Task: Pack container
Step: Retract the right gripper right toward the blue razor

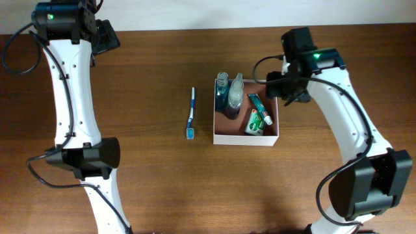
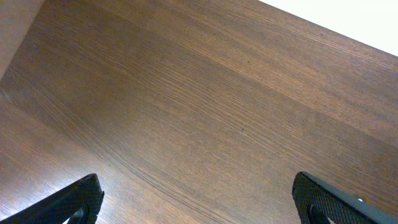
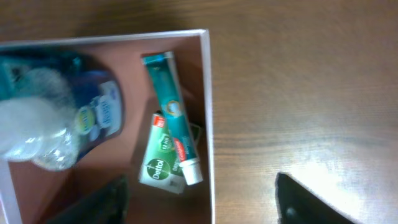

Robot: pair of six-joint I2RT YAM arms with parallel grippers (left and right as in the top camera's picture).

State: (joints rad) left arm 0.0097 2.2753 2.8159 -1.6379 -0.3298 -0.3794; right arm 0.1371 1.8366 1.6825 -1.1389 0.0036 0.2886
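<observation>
Overhead — container (image 1: 246,138) holds toothpaste (image 1: 258,108), soap box (image 1: 253,126), two bottles (image 1: 223,91) (image 1: 235,97); left end effector (image 2: 202,200), right end effector (image 3: 208,202) — spread.

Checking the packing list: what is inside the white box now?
The container holds a blue bottle, a clear-topped bottle, and a teal toothpaste tube lying across a green soap pack. Its floor under them, and part of the pack, is covered.

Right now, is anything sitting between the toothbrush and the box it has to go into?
Nothing visible. Only bare table lies between the toothbrush and the left wall of the container. Inside, the bottles crowd the far left corner, while the near left floor looks free.
</observation>
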